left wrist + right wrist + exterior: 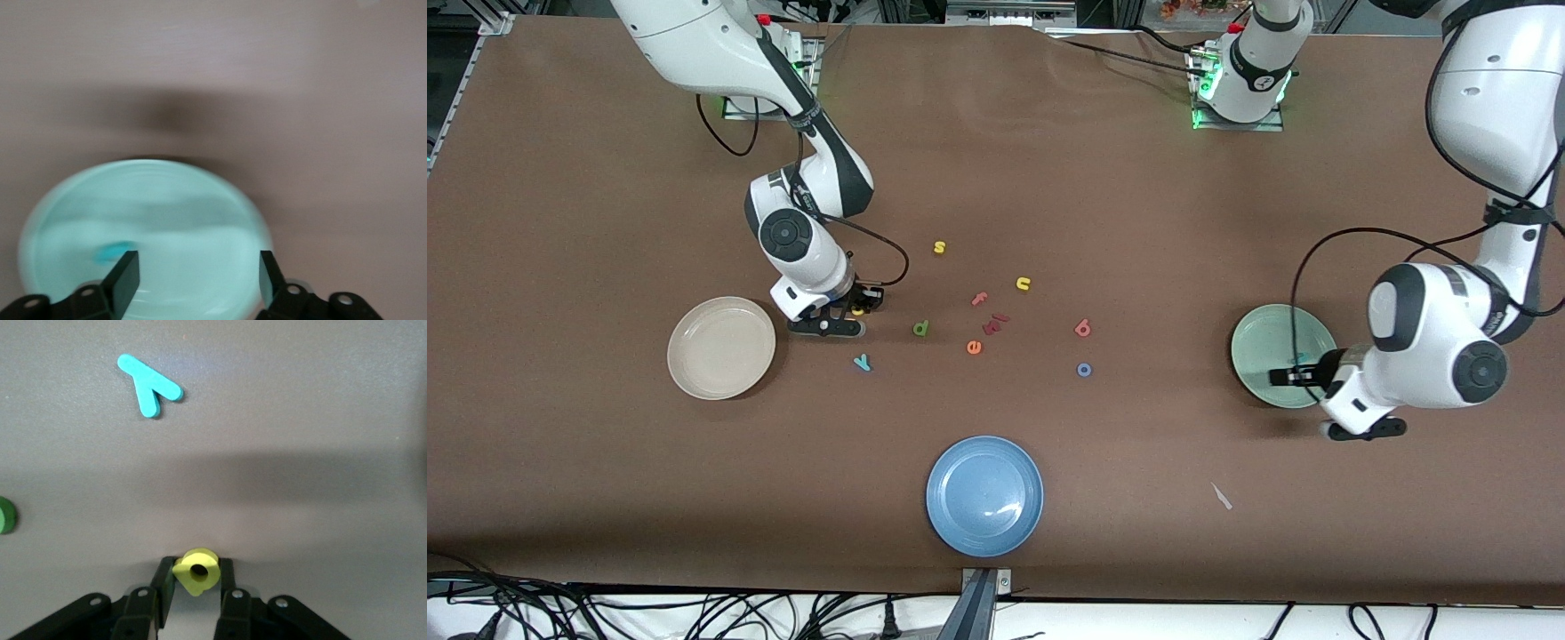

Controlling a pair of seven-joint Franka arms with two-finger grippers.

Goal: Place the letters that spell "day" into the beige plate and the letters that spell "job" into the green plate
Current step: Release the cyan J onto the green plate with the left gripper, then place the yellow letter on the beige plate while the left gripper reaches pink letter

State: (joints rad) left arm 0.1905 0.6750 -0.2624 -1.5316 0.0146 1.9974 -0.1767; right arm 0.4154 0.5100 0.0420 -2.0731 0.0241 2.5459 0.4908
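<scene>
My right gripper [860,308] is down at the table between the beige plate [721,348] and the green d [921,328], shut on the yellow a [187,575]. The teal y [862,362] lies just nearer the camera; in the right wrist view the y [148,387] and the d [5,515] both show. My left gripper [199,280] hangs open over the green plate [1267,338], with the teal j [113,252] lying in the plate [167,200] beside one finger. The salmon b [1082,328] and blue o [1084,369] lie mid-table.
A blue plate [984,495] sits near the front edge. Spare letters lie mid-table: yellow s [939,247], yellow u [1024,284], pink f [979,299], orange e [974,348] and a dark red piece [994,324]. A white scrap [1221,496] lies toward the left arm's end.
</scene>
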